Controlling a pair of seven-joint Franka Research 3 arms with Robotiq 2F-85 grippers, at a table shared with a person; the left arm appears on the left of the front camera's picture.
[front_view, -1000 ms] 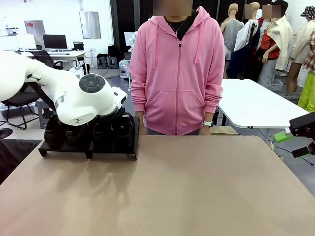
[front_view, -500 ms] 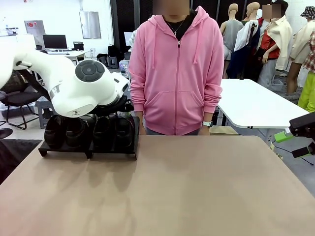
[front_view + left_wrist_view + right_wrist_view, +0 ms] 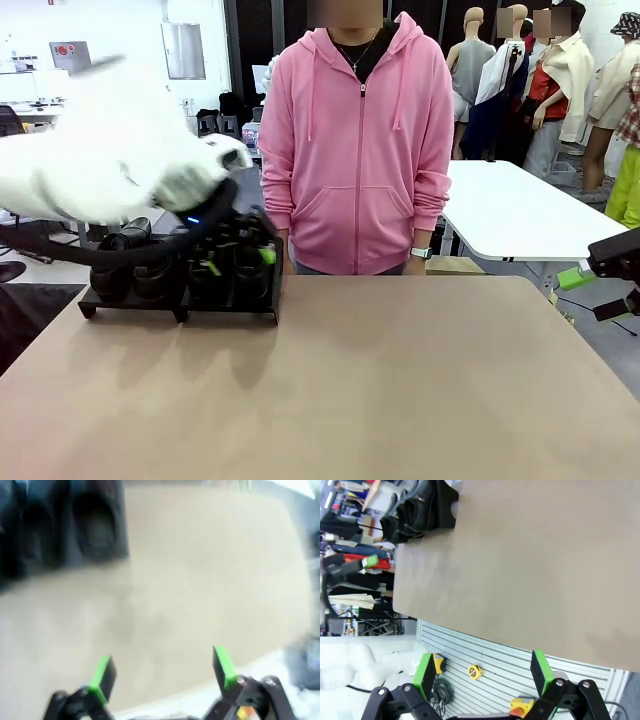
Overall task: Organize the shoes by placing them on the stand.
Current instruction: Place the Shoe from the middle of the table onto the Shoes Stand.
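Observation:
Several glossy black shoes [image 3: 150,278] stand side by side on the low black stand [image 3: 130,308] at the table's far left. My left gripper [image 3: 240,260] hovers just above and in front of the rightmost shoes, blurred by motion, its green pads apart. In the left wrist view that gripper [image 3: 162,672] is open over bare tabletop with nothing between its fingers [image 3: 102,677], and the shoes [image 3: 95,525] lie beyond it at the top left. My right gripper [image 3: 590,293] hangs off the table's right edge, open and holding nothing [image 3: 482,672]. The right wrist view also catches the shoes [image 3: 412,507] far off.
A person in a pink hoodie [image 3: 360,140] stands at the far edge of the table, arms down. The tan tabletop [image 3: 400,380] stretches bare from the stand to the right edge. A white table [image 3: 520,215] stands behind at the right.
My left gripper has opened and lifted off the shoes on the stand. The left arm is swinging fast, now blurred. The right arm has not moved.

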